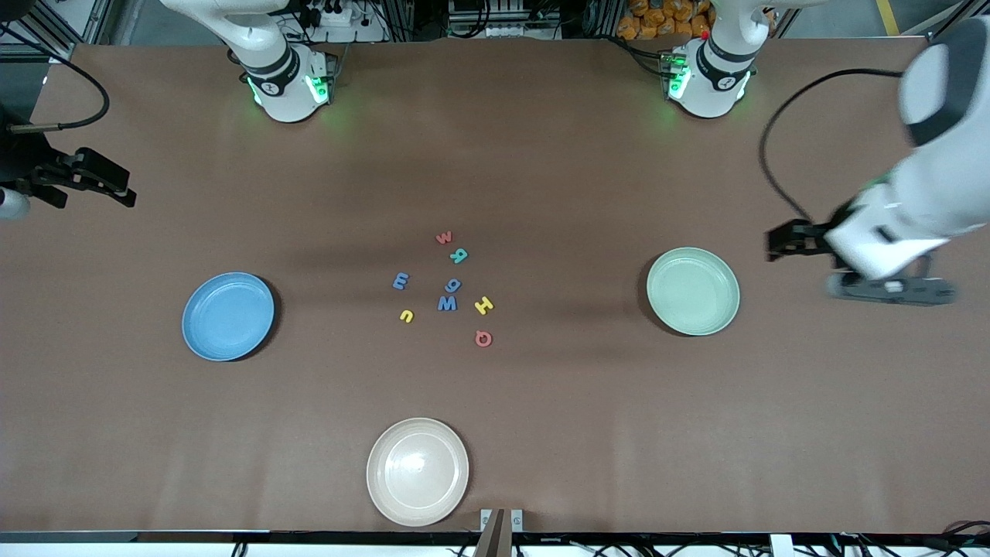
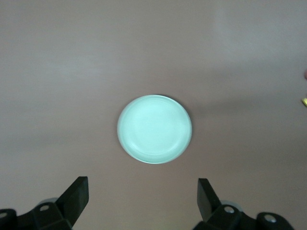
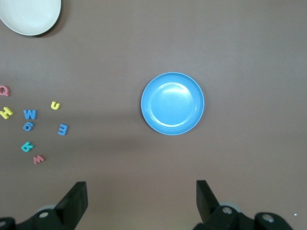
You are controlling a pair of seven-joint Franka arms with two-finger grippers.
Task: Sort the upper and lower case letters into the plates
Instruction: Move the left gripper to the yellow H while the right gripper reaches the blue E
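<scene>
Several small foam letters (image 1: 448, 286) lie clustered mid-table, among them a blue W (image 1: 447, 303), a yellow H (image 1: 483, 305) and a pink Q (image 1: 483, 338); they also show in the right wrist view, letters (image 3: 29, 124). The blue plate (image 1: 227, 316) (image 3: 172, 103) sits toward the right arm's end and the mint green plate (image 1: 693, 291) (image 2: 154, 129) toward the left arm's end, both with nothing in them. My left gripper (image 1: 783, 241) (image 2: 142, 191) hangs open over the table's end past the mint plate. My right gripper (image 1: 124, 189) (image 3: 141, 191) hangs open over the table's other end.
A cream-white plate (image 1: 418, 471) (image 3: 29, 15) sits near the table's front edge, nearer the front camera than the letters. Black cables (image 1: 781, 155) trail over the table by each arm. Brown tabletop lies bare between the letters and each plate.
</scene>
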